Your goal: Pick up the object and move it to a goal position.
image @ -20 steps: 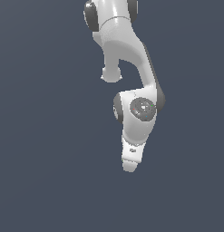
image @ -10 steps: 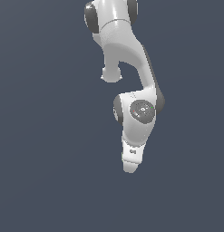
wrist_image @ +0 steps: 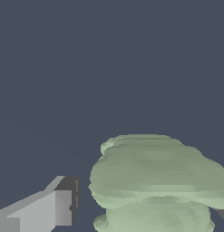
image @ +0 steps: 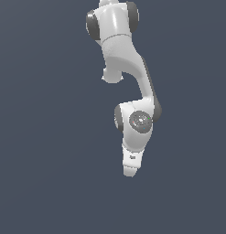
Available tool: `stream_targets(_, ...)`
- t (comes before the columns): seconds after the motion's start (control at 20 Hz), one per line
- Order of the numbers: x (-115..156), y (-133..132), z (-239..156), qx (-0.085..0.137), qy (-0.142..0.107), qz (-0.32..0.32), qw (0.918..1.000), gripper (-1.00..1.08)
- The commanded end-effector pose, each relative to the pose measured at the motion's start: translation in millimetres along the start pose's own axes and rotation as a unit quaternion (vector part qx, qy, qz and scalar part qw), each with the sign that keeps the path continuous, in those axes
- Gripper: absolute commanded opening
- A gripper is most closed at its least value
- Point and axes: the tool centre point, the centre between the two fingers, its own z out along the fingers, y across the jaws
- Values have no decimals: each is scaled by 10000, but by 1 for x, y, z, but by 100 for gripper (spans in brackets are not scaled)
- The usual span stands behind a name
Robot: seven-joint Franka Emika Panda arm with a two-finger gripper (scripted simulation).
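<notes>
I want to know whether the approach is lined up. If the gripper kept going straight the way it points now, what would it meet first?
Probably the pale green ridged object: in the wrist view it sits between one finger and a sliver of the other. Depth is unclear, and the exterior view hides it behind the arm.

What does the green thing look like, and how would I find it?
Start at the white robot arm over the plain dark floor; from outside, the arm hides the thing. In the wrist view, look beside the grey fingertip: there sits the blob. It is the only green thing, pale, lumpy, with stacked ridges like squished layers.
</notes>
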Motion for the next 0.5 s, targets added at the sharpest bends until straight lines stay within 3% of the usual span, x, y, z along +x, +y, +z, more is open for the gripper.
stream_targets(0.0, 0, 1, 2, -11, 2, -1, 10000, 100)
stream_targets(0.1, 0, 2, 0, -11, 3, 1, 10000, 100)
stream_targets(0.15, 0, 2, 0, -11, 3, 1, 10000, -100)
stream_targets(0.45, 0, 2, 0, -11, 3, 1, 10000, -100)
